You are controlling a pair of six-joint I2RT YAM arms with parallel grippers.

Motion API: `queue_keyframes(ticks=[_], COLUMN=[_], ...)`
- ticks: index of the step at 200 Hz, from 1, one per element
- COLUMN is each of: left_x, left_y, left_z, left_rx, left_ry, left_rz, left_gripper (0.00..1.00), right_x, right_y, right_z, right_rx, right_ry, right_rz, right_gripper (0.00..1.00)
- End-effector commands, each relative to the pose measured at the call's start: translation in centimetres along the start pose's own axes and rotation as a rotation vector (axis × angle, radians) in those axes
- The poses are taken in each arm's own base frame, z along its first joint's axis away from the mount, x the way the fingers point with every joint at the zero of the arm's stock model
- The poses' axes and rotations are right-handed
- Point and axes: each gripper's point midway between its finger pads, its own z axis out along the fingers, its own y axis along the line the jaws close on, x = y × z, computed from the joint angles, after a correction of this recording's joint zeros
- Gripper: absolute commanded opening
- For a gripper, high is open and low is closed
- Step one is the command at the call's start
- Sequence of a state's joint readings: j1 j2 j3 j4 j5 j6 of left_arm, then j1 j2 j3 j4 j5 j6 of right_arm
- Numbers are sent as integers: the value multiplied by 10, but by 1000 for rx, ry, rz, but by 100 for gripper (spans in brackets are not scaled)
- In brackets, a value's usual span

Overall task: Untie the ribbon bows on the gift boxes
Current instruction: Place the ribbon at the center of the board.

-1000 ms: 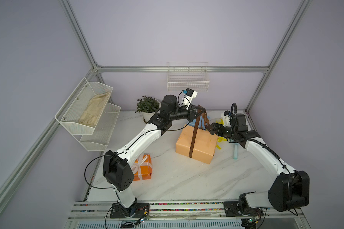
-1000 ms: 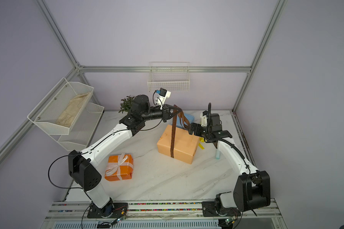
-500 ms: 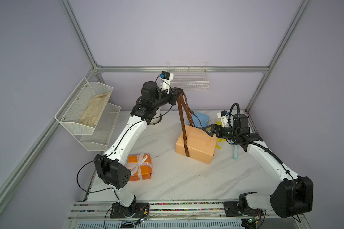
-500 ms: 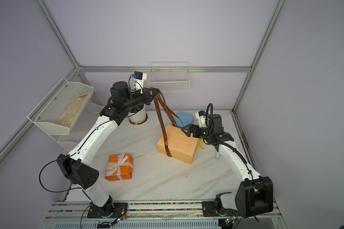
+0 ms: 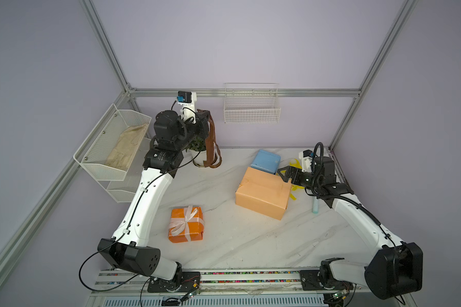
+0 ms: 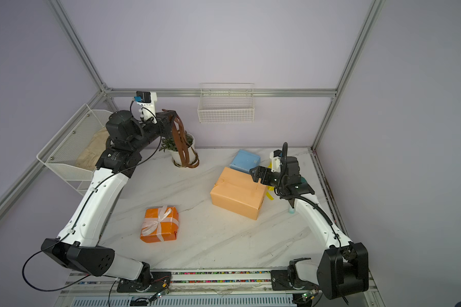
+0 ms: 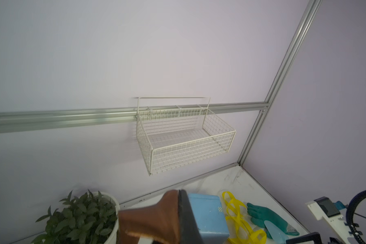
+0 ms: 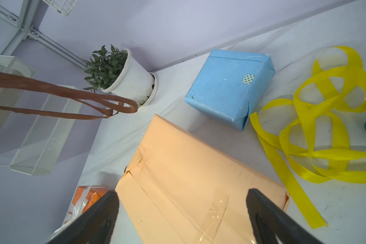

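Note:
My left gripper (image 5: 206, 118) is raised at the back left and shut on the dark brown ribbon (image 5: 212, 144), which hangs in loose loops over the plant pot, clear of every box. The large peach box (image 5: 261, 194) lies bare, with the light blue box (image 5: 265, 160) behind it. My right gripper (image 5: 284, 174) stands open over the peach box's (image 8: 188, 179) far right corner, holding nothing. A loose yellow ribbon (image 8: 317, 126) lies on the table right of the blue box (image 8: 228, 88). At the front left sits the orange box (image 5: 186, 224), its white bow (image 5: 184, 220) tied.
A white plant pot (image 5: 197, 152) stands at the back left under the hanging ribbon. A wire basket (image 5: 252, 111) hangs on the back wall and a wire shelf (image 5: 112, 148) on the left wall. A teal glove (image 7: 266, 215) lies near the yellow ribbon (image 7: 239, 213).
My left arm has risen and swung back to the left, pulling the brown ribbon off the peach box. The right gripper has stayed open at the box's corner.

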State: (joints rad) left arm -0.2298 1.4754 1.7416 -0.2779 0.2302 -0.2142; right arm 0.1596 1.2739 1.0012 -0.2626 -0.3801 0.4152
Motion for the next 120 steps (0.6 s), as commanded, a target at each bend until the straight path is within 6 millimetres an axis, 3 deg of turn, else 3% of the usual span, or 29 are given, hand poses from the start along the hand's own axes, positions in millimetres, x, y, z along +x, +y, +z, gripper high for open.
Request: queue_keyframes(ticks=[1,21,26,53,84,87,95,120], left_x=[63,107,102,140,199,216,234,277], left_y=[24,45,45,70,104,111,120,146], left_z=[9,4,-7,-18,-14,-9,-7,-9], left_rx=[-77,-148,-155,-233,-316,-329,-343,-409], left_ry=[113,168,143,160,280,318,356,441], left_rz=[-40,-95,-102,-162,-226,-240,-266,-396], left_gripper=[0,0,0,0,0,0,0,0], right_x=[-6,2,3,11,18,19,21,32], right_y=[-9,-16,-16,-24,-28,-28,-30,-34], right_z=[-4,-4,-5,-5,-1,0,0,0], right_rx=[54,80,83,105,107,108,115,127], right_ry=[-50,-38,-37,-29,-13,-10,-3,31], right_rz=[16,37,41,59,93,98,106,122], right_gripper=[97,97,97,97,97,97,97,97])
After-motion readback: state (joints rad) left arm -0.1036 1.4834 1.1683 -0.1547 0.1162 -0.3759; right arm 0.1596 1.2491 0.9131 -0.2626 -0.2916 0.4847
